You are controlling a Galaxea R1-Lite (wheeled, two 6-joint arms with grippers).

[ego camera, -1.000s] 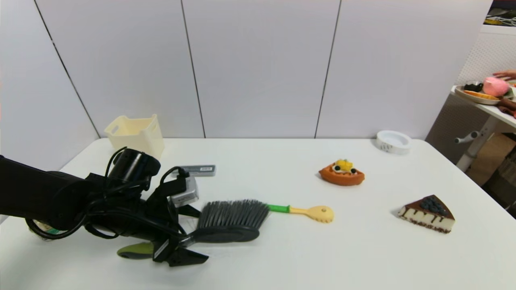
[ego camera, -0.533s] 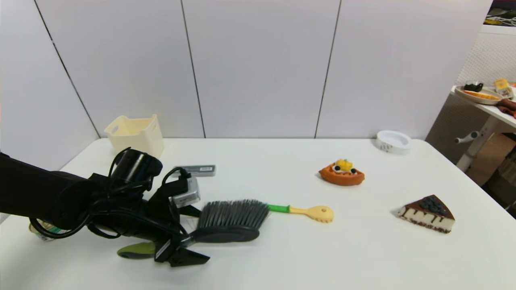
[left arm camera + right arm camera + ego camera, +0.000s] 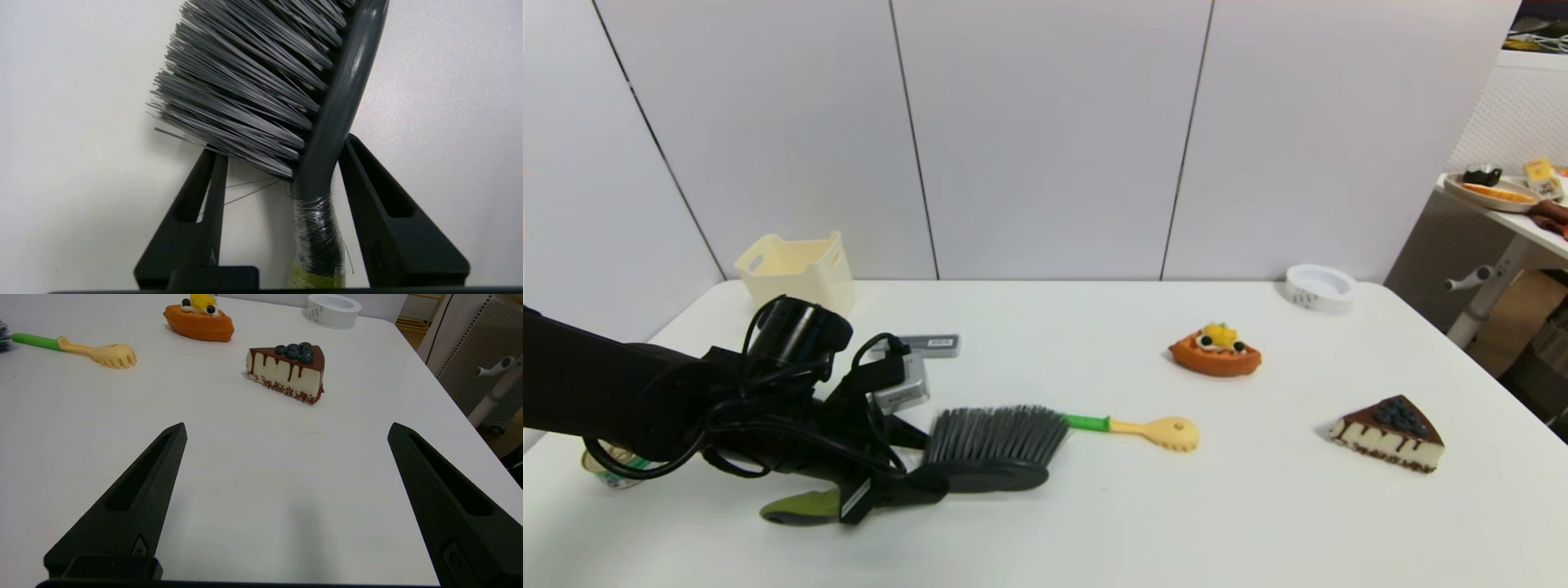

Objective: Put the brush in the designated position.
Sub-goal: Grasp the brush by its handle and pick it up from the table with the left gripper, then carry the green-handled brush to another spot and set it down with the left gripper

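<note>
Two black fingers of the left gripper straddle the neck of the long dusting brush with dark grey bristles and an olive-green and black handle; one finger touches the neck, the other stands off with a gap, so the jaws are apart, not clamped. That brush lies on the white tabletop, its bristled head beyond the jaws and its green handle end behind them. Just past the bristles lies a green-and-yellow toy spoon. Over the tabletop the right gripper hangs with jaws spread wide, a chocolate-topped toy cake slice ahead of them
</note>
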